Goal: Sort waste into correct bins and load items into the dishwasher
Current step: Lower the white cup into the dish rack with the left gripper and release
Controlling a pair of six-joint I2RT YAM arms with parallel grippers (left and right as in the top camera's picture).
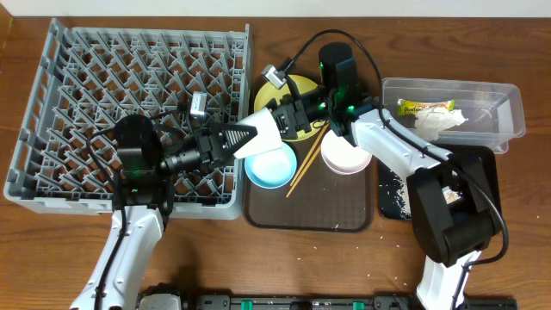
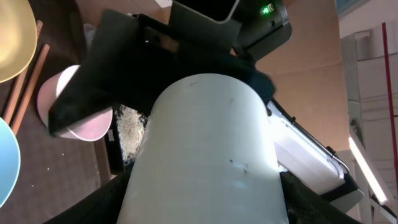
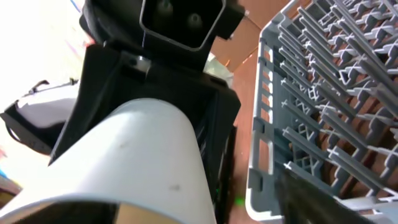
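The small pale cup [image 1: 265, 129] lies on its side in the air between my two grippers, over the gap between the grey dish rack [image 1: 129, 86] and the brown tray. My left gripper [image 1: 237, 140] is shut on its body, and the cup fills the left wrist view [image 2: 205, 155]. My right gripper [image 1: 291, 116] is at the cup's other end with its fingers spread apart from it; the cup's rim shows in the right wrist view [image 3: 137, 155]. The yellow plate [image 1: 297, 86], light blue bowl [image 1: 271, 168], white bowl [image 1: 344, 155] and chopsticks [image 1: 306, 159] are on the tray.
The brown tray [image 1: 318, 211] lies right of the rack. The clear tub [image 1: 499, 112] at the back right holds the snack wrapper [image 1: 426, 108] and napkin [image 1: 439, 122]. The black tray [image 1: 478, 168] holds rice [image 1: 394, 194]. The rack edge [image 3: 323, 93] is close to my right gripper.
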